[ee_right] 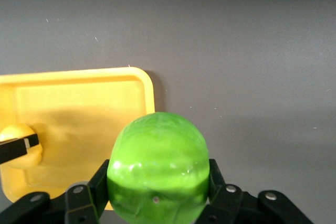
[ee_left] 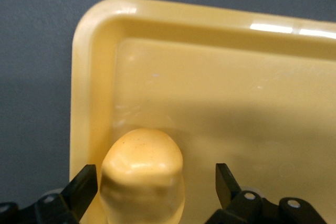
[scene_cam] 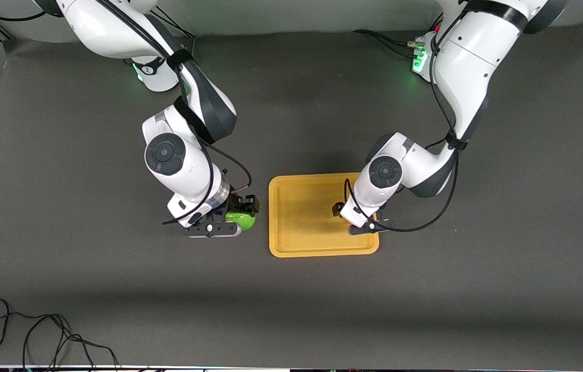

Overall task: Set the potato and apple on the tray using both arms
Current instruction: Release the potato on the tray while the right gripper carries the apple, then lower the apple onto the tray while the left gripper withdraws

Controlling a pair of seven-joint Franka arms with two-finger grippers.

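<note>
Arms both bent down: right end effector (scene_cam: 240, 214) grasps apple (ee_right: 156, 167) over tabletop (scene_cam: 116, 284) beside tray (scene_cam: 302, 245); left end effector (ee_left: 155, 182) released w/ fingers apart around potato (ee_left: 143, 174) in tray corner.

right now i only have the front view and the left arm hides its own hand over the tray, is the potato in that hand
Observer: The left hand is open. The potato lies between its fingers and looks to rest in a corner of the tray.
Operator: and the apple, gripped ok
Observer: Yes, the right hand is shut on the apple, with a finger on each side, over the table beside the tray.
</note>
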